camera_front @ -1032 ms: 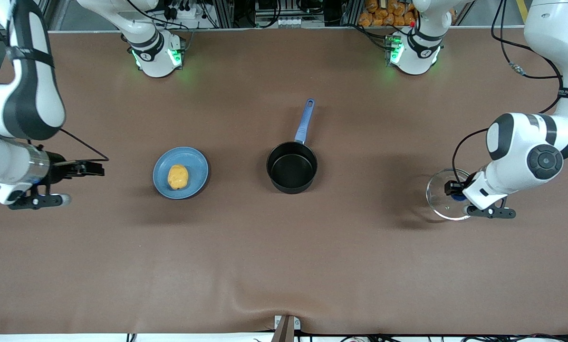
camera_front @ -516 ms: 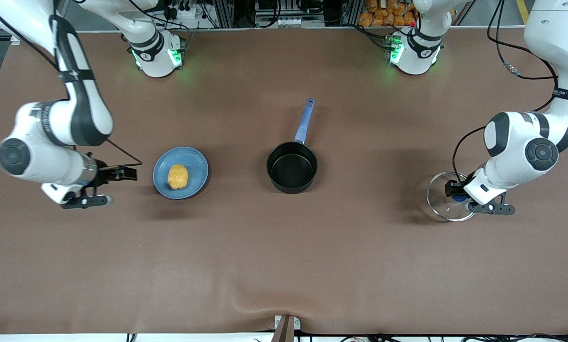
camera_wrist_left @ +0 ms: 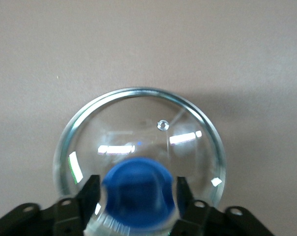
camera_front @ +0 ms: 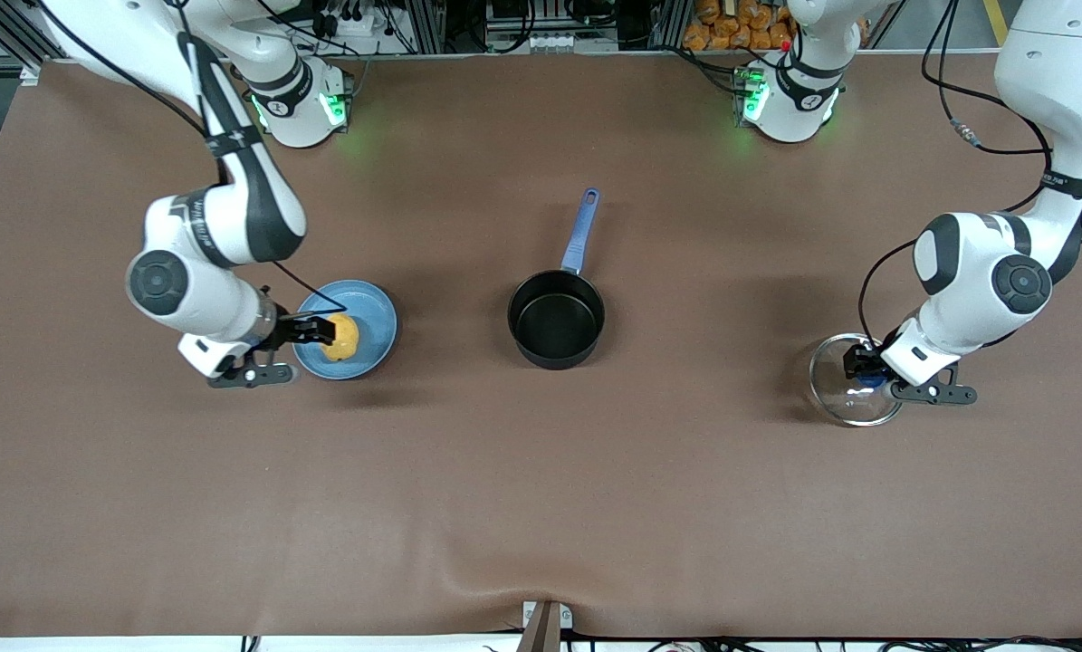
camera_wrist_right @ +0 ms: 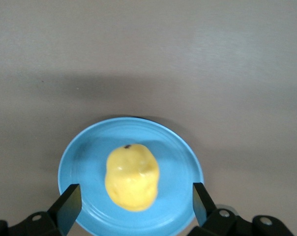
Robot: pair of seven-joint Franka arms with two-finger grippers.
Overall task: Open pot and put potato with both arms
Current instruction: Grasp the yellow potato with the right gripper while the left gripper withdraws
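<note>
My right gripper (camera_wrist_right: 133, 204) hangs over the blue plate (camera_front: 373, 312) toward the right arm's end of the counter (camera_front: 541, 507), its jaws spread wide with one finger (camera_wrist_right: 67, 204) on either side of the potato (camera_front: 340, 336) and nothing in its grasp. The potato lies on the plate. The pot (camera_front: 556, 319) stands uncovered in the middle of the counter, well apart from the plate, its blue handle (camera_front: 580, 231) pointing toward the arm bases. My left gripper (camera_wrist_left: 136, 196) is down at the glass lid (camera_wrist_left: 138, 152), which sits at the left arm's end of the counter. Its fingers (camera_wrist_left: 89, 194) flank the blue knob (camera_wrist_left: 137, 189) closely; I cannot tell whether they grip it.
</note>
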